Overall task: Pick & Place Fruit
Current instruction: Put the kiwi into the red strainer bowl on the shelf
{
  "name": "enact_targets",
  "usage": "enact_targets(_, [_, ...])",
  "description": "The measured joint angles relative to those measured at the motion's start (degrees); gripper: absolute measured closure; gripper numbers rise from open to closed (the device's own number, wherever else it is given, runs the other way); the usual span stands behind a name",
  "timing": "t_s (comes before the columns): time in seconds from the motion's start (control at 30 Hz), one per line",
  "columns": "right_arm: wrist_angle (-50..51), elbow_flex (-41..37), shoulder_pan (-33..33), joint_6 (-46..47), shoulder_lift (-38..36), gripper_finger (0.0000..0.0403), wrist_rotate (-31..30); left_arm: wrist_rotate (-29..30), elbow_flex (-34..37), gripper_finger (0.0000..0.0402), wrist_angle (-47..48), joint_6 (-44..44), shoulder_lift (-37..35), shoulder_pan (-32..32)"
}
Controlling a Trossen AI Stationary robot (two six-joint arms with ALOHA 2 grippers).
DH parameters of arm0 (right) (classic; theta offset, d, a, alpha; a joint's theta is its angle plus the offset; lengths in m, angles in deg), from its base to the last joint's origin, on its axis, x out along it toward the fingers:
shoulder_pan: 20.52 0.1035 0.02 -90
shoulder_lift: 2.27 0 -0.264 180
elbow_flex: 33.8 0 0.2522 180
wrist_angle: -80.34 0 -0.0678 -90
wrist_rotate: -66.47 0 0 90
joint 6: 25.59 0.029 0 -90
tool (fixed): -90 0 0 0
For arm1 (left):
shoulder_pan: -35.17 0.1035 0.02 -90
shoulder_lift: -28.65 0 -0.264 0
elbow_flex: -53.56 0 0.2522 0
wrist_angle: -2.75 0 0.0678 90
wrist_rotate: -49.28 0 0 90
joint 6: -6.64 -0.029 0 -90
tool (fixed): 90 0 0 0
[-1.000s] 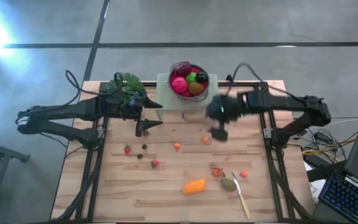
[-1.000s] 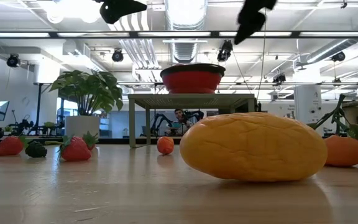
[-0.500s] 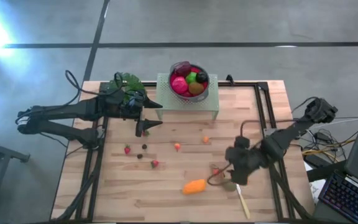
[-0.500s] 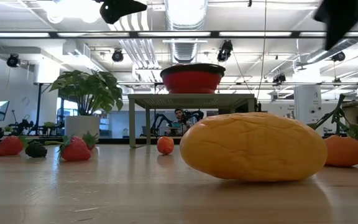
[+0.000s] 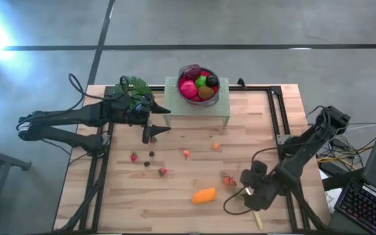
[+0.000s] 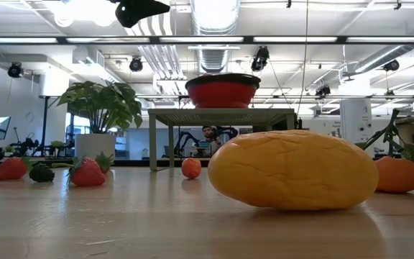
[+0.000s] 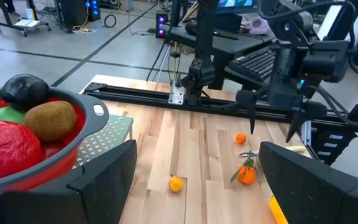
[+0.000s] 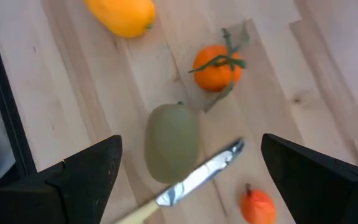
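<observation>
Fruit-picking on the bench: our right claw (image 5: pixel 250 194), fingers spread, hangs over the green fruit (image 8: pixel 171 142) at five o'clock, a pale utensil (image 8: pixel 191 176) touching it. We should straddle the fruit, clear of the utensil. Left claw (image 5: pixel 155 127) waits released at ten o'clock.

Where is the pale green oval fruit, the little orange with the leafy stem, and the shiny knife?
Pale green oval fruit (image 8: pixel 171 142): right wrist view, middle of its rounded top.
Little orange with the leafy stem (image 8: pixel 216 70): right wrist view, its orange skin just below the stem.
Shiny knife (image 8: pixel 204 173): right wrist view, middle of the metal blade.
</observation>
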Motion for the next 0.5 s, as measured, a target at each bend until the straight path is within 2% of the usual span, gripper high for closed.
enact_targets(0.27, [-1.19, 0.17, 0.33, 0.84, 6.17, 0.0023, 0.63, -0.01, 0.00, 0.0057, 0.02, 0.00, -0.01, 0.01])
enact_targets(0.5, [-1.88, 0.20, 0.97, 4.28, 11.25, 0.0023, 5.99, 0.00, 0.00, 0.0057, 0.02, 0.00, -0.01, 0.01])
